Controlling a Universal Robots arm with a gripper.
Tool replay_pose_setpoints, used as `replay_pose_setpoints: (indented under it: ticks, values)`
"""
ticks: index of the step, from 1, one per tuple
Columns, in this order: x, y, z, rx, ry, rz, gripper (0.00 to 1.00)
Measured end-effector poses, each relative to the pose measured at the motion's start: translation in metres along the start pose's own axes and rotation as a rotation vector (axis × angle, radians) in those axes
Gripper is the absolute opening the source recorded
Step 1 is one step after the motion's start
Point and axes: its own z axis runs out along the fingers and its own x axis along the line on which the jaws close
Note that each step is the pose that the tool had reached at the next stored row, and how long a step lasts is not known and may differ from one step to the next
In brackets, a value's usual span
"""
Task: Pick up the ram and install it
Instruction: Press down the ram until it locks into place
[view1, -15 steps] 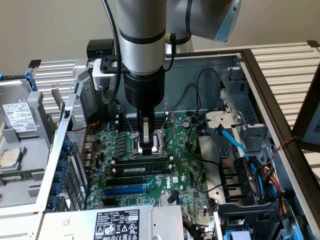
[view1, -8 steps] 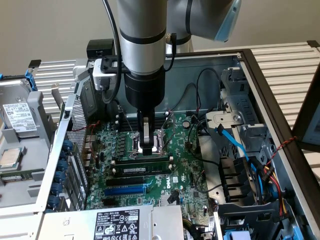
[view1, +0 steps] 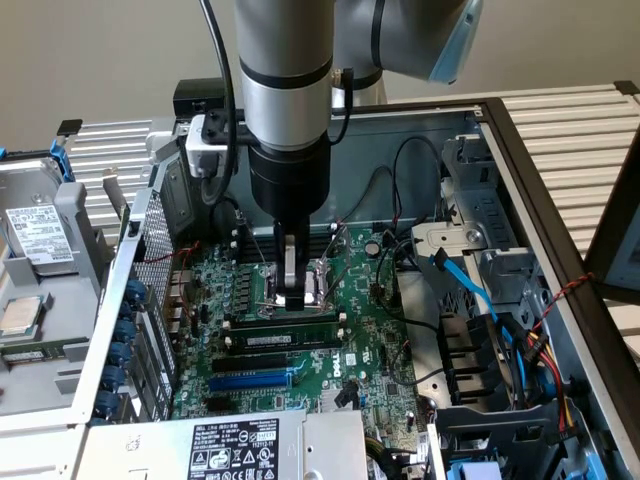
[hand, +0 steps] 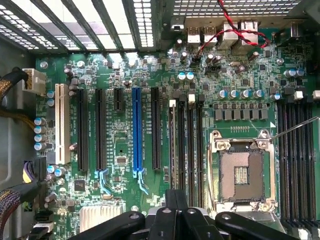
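My own fingers (hand: 175, 206) sit nearest the wrist camera, dark and pressed together with nothing between them that I can see. In the exterior view they hang low over the motherboard (view1: 380, 330), at the edge of the open CPU socket (view1: 300, 280) that faces the memory slots (view1: 285, 322). The ram (view1: 268, 340) lies just beyond my tips on the side away from the socket. It stands on edge along one of those slots with its white label showing, and the blue expansion slot (view1: 250, 381) runs a little further out. I judge the stick to be placed but cannot tell whether it is fully latched, and the step in hand is at the open CPU socket instead. Doing that well means bringing my closed tips squarely over the socket, not the stick. I should keep clear of the loose cables (view1: 400, 230) nearby.
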Motion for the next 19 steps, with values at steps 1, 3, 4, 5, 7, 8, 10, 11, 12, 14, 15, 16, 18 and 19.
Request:
replay_pose_setpoints:
  ticks: [1, 3, 4, 5, 7, 8, 10, 11, 12, 14, 15, 16, 18, 19]
  values:
    - [0.0000, 0.0000, 0.0001, 0.0002, -0.0004, 0.016, 0.10]
    - [0.0000, 0.0000, 0.0002, 0.0006, -0.0013, 0.050, 0.10]
    - [0.0000, 0.0000, 0.0003, 0.0008, -0.0019, 0.066, 0.10]
    - [0.0000, 0.0000, 0.0003, 0.0009, -0.0022, 0.083, 0.10]
    - [0.0000, 0.0000, 0.0004, 0.0013, -0.0031, 0.115, 0.10]
    - [0.0000, 0.0000, 0.0004, 0.0015, -0.0036, 0.132, 0.10]
    - [0.0000, 0.0000, 0.0005, 0.0018, -0.0045, 0.164, 0.10]
    - [0.0000, 0.0000, 0.0005, 0.0020, -0.0049, 0.180, 0.10]
    - [0.0000, 0.0000, 0.0006, 0.0022, -0.0054, 0.196, 0.10]
    - [0.0000, 0.0000, 0.0007, 0.0026, -0.0062, 0.229, 0.10]
    - [0.0000, 0.0000, 0.0007, 0.0028, -0.0067, 0.246, 0.10]
    - [0.0000, 0.0000, 0.0008, 0.0030, -0.0071, 0.263, 0.10]
    - [0.0000, 0.0000, 0.0009, 0.0034, -0.0080, 0.296, 0.10]
    - [0.0000, 0.0000, 0.0009, 0.0036, -0.0085, 0.314, 0.10]
